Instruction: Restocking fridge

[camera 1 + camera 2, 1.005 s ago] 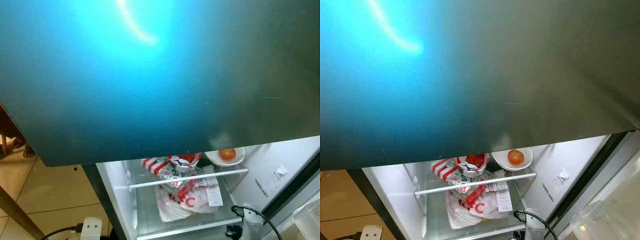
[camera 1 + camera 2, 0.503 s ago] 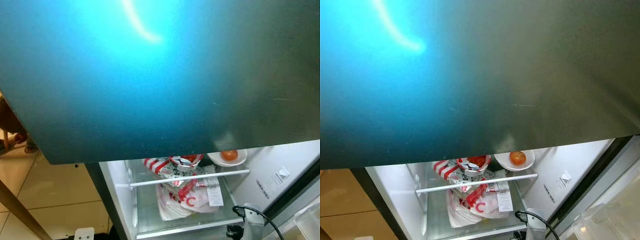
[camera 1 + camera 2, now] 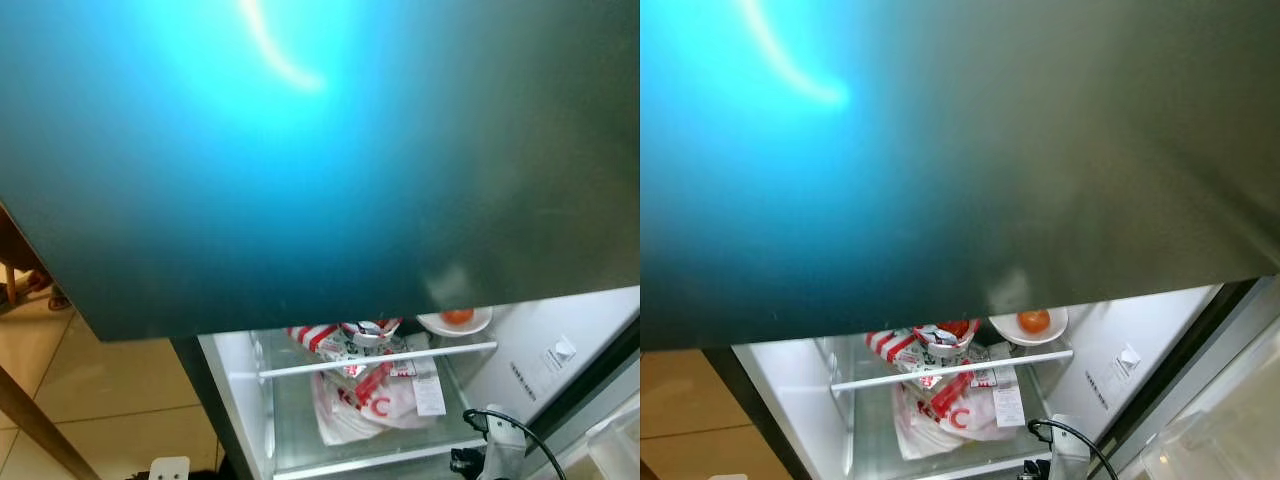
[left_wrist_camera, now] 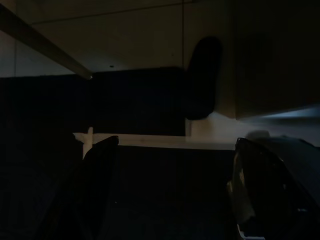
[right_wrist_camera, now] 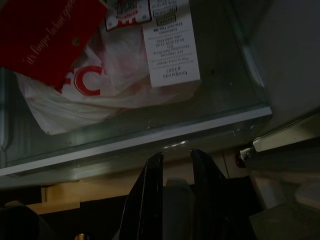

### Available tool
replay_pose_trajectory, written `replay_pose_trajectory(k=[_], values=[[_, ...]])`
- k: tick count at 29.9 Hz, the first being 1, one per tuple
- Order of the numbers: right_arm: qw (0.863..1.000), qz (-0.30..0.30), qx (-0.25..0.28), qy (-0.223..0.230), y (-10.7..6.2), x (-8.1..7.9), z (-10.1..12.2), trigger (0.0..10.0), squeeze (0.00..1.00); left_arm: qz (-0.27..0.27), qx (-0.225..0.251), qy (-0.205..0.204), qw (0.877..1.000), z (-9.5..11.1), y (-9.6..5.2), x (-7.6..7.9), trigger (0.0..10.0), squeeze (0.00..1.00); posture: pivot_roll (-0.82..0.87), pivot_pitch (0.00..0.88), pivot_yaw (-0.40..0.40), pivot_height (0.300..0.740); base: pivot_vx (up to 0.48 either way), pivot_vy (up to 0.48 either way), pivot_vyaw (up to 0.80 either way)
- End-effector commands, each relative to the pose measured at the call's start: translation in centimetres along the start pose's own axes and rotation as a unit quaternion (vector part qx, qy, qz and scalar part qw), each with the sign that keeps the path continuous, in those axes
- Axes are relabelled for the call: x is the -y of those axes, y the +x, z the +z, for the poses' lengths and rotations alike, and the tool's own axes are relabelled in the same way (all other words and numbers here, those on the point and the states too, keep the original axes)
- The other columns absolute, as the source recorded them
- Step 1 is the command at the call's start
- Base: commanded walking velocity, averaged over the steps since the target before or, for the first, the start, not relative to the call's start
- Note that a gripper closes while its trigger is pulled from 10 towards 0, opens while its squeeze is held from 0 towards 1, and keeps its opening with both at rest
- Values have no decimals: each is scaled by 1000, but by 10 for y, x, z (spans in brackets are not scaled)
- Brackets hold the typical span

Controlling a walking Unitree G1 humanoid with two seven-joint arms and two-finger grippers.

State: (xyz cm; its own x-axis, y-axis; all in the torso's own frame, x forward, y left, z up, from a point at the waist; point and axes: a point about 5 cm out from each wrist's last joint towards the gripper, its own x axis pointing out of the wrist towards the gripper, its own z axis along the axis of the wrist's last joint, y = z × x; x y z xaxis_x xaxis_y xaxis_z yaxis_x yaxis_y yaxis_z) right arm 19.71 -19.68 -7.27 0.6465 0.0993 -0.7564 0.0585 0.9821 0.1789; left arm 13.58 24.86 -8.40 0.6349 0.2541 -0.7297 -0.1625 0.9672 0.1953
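Right wrist view: right gripper [image 5: 172,172], fingers nearly pressed together around a pale object I cannot identify, sits just below the front edge of the glass shelf [image 5: 150,137]. KFC bag [image 5: 100,85] lies flat on that shelf, beyond the fingertips. Bowl [image 3: 1028,325] with tomato [image 3: 1034,320] rests on the shelf above. Left gripper [image 4: 170,190]: spread, idle in shade.

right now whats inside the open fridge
A red and white takeaway bag lies on the glass shelf; behind it a white dish holds an orange fruit. The dark door panel hides everything higher.
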Motion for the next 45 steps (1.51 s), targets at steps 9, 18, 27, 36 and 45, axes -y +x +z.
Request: replay_pose_trajectory(k=[9, 18, 27, 36, 45], values=[[1000, -3, -4, 1, -1, 1, -3, 10000, 0, 21, -31, 28, 999, -10, -3, -14, 10000, 0, 53, 16, -29, 659, 0, 0, 0], [1000, -5, -10, -5, -1, 2, -4, 10000, 0, 23, -30, 29, 999, -12, -4, -13, 10000, 0, 59, 20, -36, 659, 0, 0, 0], [999, 13, -35, -21, -2, -2, -13, 10000, 0, -21, -40, 62, 997, -18, -6, 0, 10000, 0, 74, 42, -45, 659, 0, 0, 0], [997, 36, -51, -41, -2, -10, -22, 10000, 0, -131, -49, 79, 987, -27, -12, 55, 10000, 0, 60, 63, -54, 659, 0, 0, 0], [996, 44, -53, -48, -2, -9, -21, 10000, 0, -55, -57, 17, 997, -35, -15, 35, 10000, 0, 59, 50, -61, 659, 0, 0, 0]])
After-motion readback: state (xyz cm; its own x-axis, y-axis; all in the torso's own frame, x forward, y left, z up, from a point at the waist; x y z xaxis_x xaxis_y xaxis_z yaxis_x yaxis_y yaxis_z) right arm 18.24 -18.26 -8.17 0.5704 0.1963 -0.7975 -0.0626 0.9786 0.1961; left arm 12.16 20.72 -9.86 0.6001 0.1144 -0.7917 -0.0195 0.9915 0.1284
